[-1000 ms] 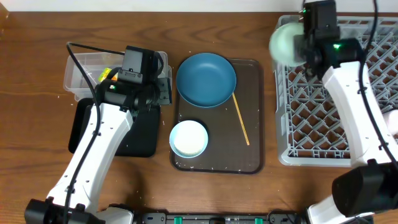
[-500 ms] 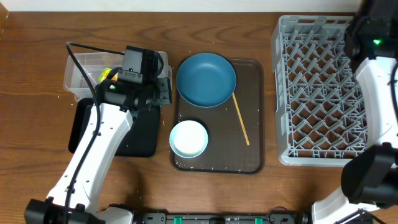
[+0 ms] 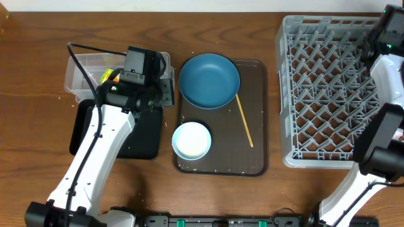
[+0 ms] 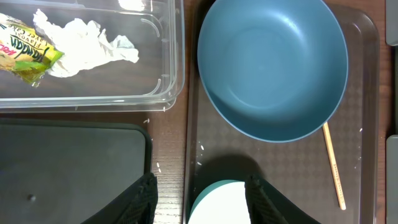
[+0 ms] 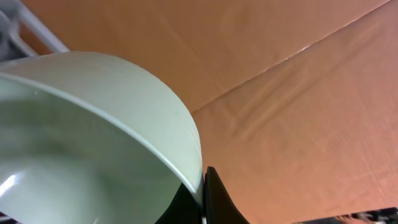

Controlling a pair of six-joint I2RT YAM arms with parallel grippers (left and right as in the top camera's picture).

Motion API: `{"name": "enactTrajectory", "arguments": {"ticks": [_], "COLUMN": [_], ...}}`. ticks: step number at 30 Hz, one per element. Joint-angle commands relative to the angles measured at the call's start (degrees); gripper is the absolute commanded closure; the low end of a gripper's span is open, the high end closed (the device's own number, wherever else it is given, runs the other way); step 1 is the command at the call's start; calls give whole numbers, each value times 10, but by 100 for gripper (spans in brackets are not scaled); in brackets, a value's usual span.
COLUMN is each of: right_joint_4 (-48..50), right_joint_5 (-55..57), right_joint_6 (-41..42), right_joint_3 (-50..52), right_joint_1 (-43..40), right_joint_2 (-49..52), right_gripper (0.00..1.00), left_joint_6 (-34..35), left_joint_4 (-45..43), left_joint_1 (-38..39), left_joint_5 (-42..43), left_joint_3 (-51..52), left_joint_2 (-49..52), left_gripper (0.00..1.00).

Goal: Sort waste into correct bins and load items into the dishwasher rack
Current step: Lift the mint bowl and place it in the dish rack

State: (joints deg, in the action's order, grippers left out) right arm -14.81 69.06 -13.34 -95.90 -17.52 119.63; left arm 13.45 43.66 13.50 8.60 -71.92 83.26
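Your right arm [image 3: 386, 69] has swung across the rack [image 3: 322, 94]. A second ago it held the mint bowl [image 5: 93, 143] over the rack's far left corner. Now it sits at the far right edge, and the bowl has left the overhead view. The wrist camera shows the right pincer [image 5: 204, 194] pressed together on the bowl's rim, with a plain orange-brown surface and part of the grey rack behind it. So the bowl is in the air, apparently at the rack's right part, and the rack already has a whitish item at its right side. You will probably let go of the bowl there in a moment.

Your left side has not moved. The left pincer [image 4: 199, 194] hangs spread and empty beside the clear tub. The wrapper [image 4: 28, 56] and tissue [image 4: 87, 43] lie in the clear tub [image 4: 168, 93]. The blue plate [image 3: 209, 80], the white bowl and the stick [image 3: 244, 122] are still on the brown tray [image 3: 255, 161].
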Motion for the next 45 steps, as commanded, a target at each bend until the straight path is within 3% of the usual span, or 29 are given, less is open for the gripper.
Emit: {"name": "enactTrajectory", "arguments": {"ticks": [1,5,14,17,19,29,36,40,45], "right_joint_4": [2,-24,-174,-226,-264,-331,-330,-337,-371], "right_joint_5": [27,-2,-111,-139,-169,-289,-329,-480,-759], "right_joint_6": [-6,2,154,166,166,172,172,172,171], "right_joint_3": [-3,-3,-3,-3,-3,-3,-4,-4,-4], "right_joint_1": [-4,7,17,17,17,17,25,27,29], "right_joint_2": [18,33,37,37,37,25,-55,-117,-155], "right_gripper": [99,99,99,98,85,71,54,38,34], "left_joint_6": [-7,-7,-7,-7,-7,-7,-7,-7,-7], "left_joint_4": [2,2,2,2,2,2,2,3,12], "left_joint_1": [-4,-4,-4,-4,-4,-4,-4,-4,7], "left_joint_5": [-5,-5,-5,-5,-5,-5,-5,-5,-5], "left_joint_3": [2,2,2,2,2,2,2,2,2], "left_joint_2": [7,7,7,7,7,13,19,19,20], "left_gripper": [52,52,52,51,52,51,51,47,44]}}
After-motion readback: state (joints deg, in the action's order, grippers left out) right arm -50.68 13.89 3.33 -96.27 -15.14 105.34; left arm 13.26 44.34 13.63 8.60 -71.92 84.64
